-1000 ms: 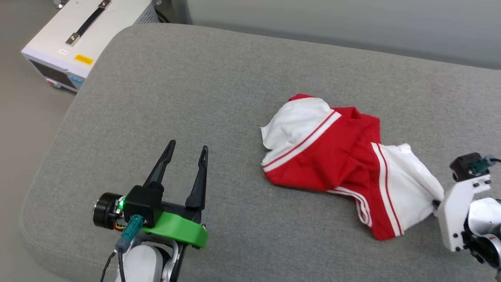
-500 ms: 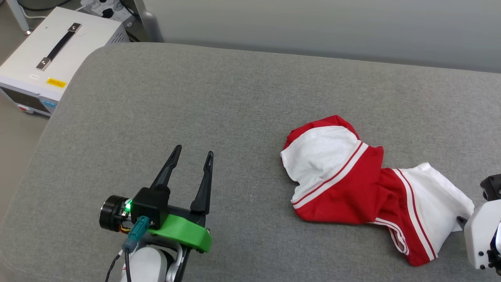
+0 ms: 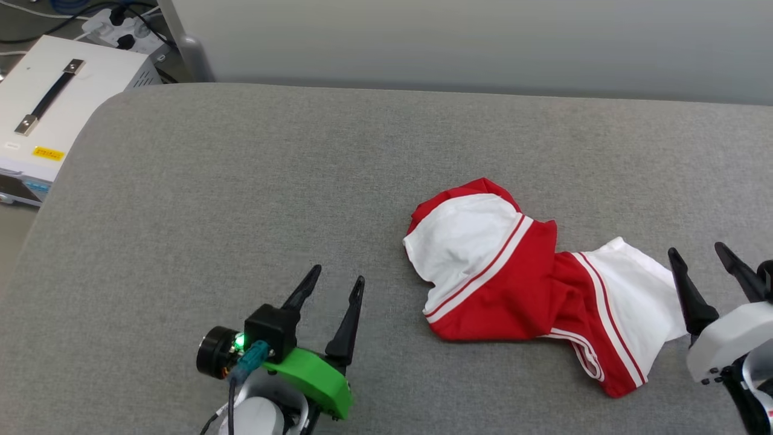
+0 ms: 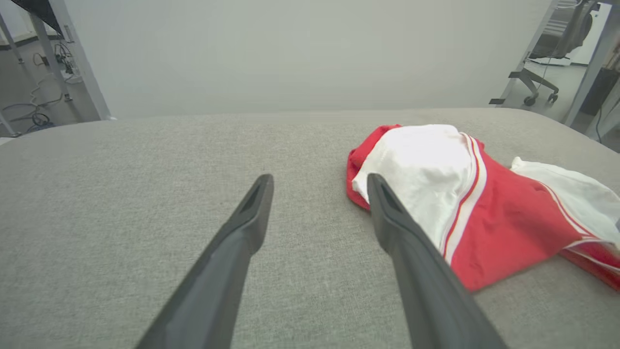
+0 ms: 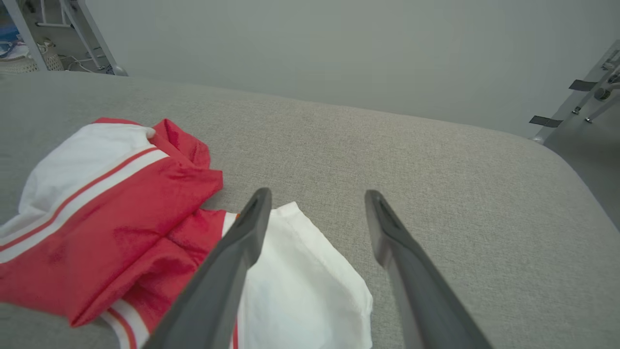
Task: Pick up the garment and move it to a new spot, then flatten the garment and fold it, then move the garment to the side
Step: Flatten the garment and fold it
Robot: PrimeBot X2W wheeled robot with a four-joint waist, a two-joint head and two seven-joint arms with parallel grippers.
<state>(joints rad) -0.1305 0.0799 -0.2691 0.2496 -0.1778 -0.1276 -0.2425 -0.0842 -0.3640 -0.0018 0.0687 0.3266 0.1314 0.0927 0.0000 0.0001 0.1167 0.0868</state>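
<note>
The garment (image 3: 513, 290) lies crumpled on the grey cushioned surface (image 3: 241, 181), red with white sleeves and striped trim; its print is hidden in the folds. It appears in the left wrist view (image 4: 484, 194) and the right wrist view (image 5: 121, 194) too. My right gripper (image 3: 697, 257) stands open just right of the white sleeve, nothing between its fingers (image 5: 242, 232). My left gripper (image 3: 338, 281) is open at the lower middle, empty, a short way left of the garment (image 4: 317, 182).
A white equipment box (image 3: 48, 121) with a black handle stands off the surface's far left corner, beside cables and a power strip (image 3: 115, 27). A grey wall (image 3: 483, 42) runs behind. An office chair base (image 4: 533, 87) stands beyond the right end.
My right gripper let go of the white sleeve and now stands open beside it. The head camera shifted, so the whole scene slid. The garment settled flatter on the cushion.
</note>
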